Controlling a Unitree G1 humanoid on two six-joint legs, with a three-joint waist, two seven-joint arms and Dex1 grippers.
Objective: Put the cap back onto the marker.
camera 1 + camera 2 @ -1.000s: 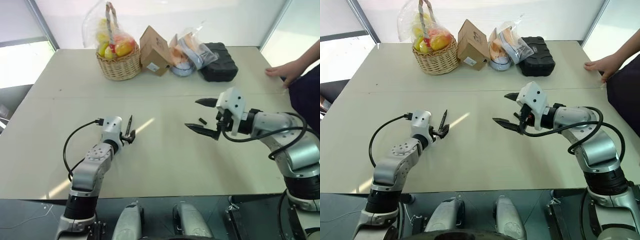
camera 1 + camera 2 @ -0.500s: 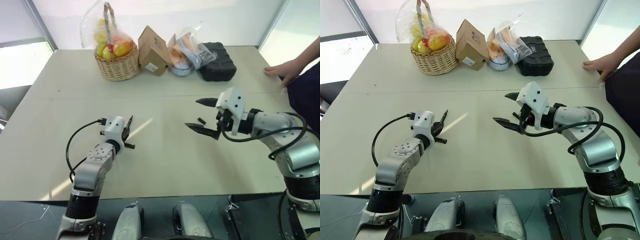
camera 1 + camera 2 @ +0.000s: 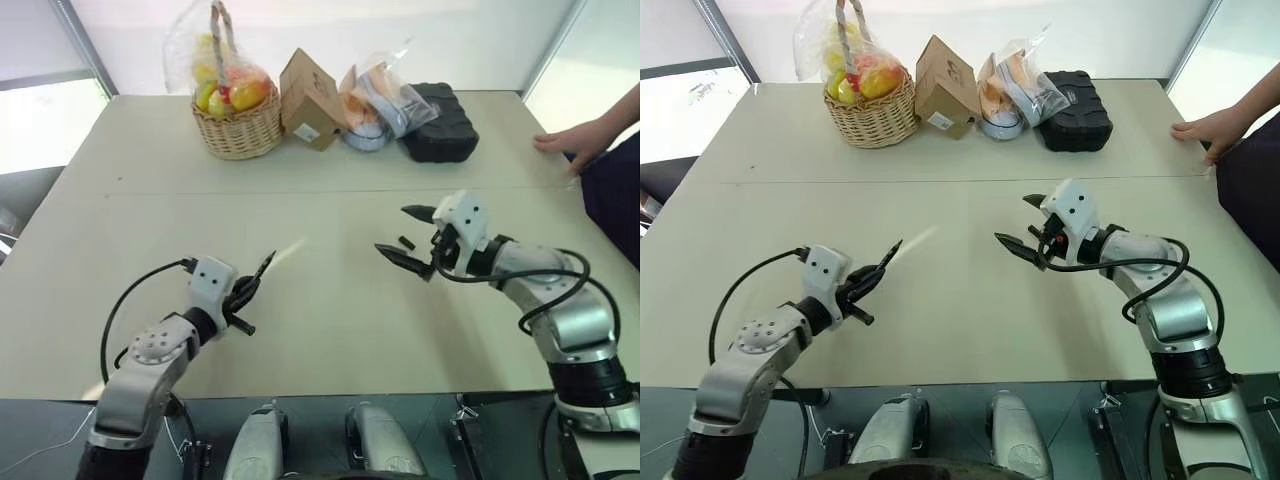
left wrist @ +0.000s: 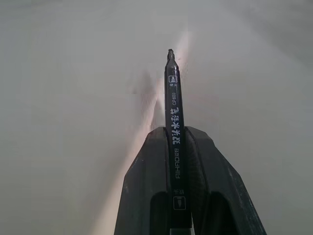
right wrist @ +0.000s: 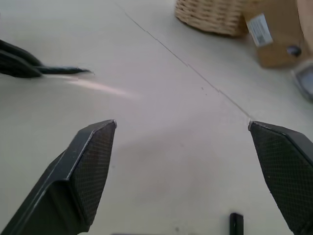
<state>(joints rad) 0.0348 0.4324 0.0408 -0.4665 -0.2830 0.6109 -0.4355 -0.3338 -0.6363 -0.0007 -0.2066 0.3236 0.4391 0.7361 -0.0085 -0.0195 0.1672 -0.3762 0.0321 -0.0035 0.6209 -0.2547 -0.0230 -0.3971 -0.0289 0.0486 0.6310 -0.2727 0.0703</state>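
My left gripper (image 3: 248, 291) is shut on the marker (image 4: 172, 93), a slim dark pen with white lettering. Its bare tip (image 3: 270, 257) sticks out past the fingers, raised off the table and pointing forward and to the right. The cap (image 3: 406, 242), a tiny black cylinder, lies on the table to the right of centre. My right gripper (image 3: 407, 235) hovers over it, wide open, one finger on either side of it as seen from the head. The right wrist view shows the cap (image 5: 236, 223) low between the spread fingers, with the marker tip far off.
Along the table's far edge stand a wicker fruit basket (image 3: 238, 125), a cardboard box (image 3: 312, 100), plastic bags (image 3: 380, 98) and a black case (image 3: 440, 122). A person's hand (image 3: 570, 140) rests on the table's right edge.
My left gripper closed on the marker, lifted it and drew it back toward me. The right gripper, still open, sank a little toward the cap.
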